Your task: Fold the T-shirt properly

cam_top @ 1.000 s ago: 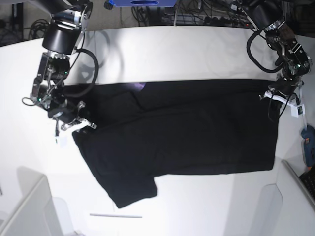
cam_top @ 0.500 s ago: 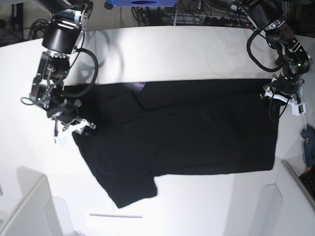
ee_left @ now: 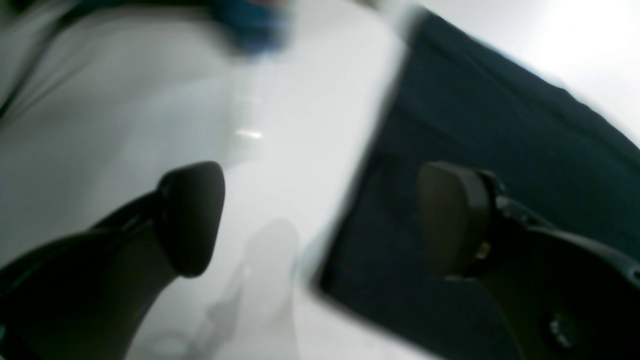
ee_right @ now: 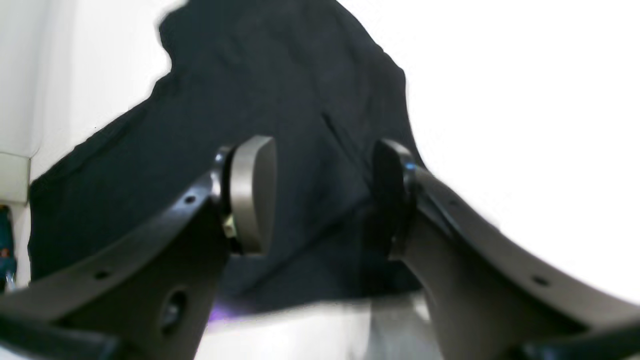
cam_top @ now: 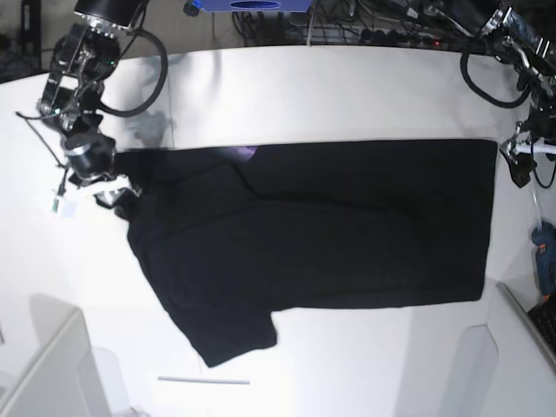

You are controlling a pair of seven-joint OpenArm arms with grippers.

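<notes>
The black T-shirt (cam_top: 330, 226) lies spread flat on the white table (cam_top: 330, 95), its plain side up, with one sleeve pointing toward the front left. A sliver of purple print (cam_top: 248, 153) peeks out at its far edge. In the base view my right gripper (cam_top: 109, 193) hovers at the shirt's left end. The right wrist view shows it (ee_right: 320, 197) open, with the T-shirt (ee_right: 280, 100) below and nothing held. My left gripper (cam_top: 522, 163) sits just off the shirt's far right corner. Blurred in its own view, it (ee_left: 320, 220) stands wide open beside the T-shirt (ee_left: 500, 150).
A blue tool (cam_top: 544, 250) lies at the table's right edge. White bins stand at the front left (cam_top: 43, 369) and front right (cam_top: 476, 365). A thin white strip (cam_top: 204, 380) lies near the front. Cables (cam_top: 347, 26) run behind the table.
Both grippers opened and let go of the shirt's ends, then drew back outward and toward the far side. The shirt's right edge now lies flat.
</notes>
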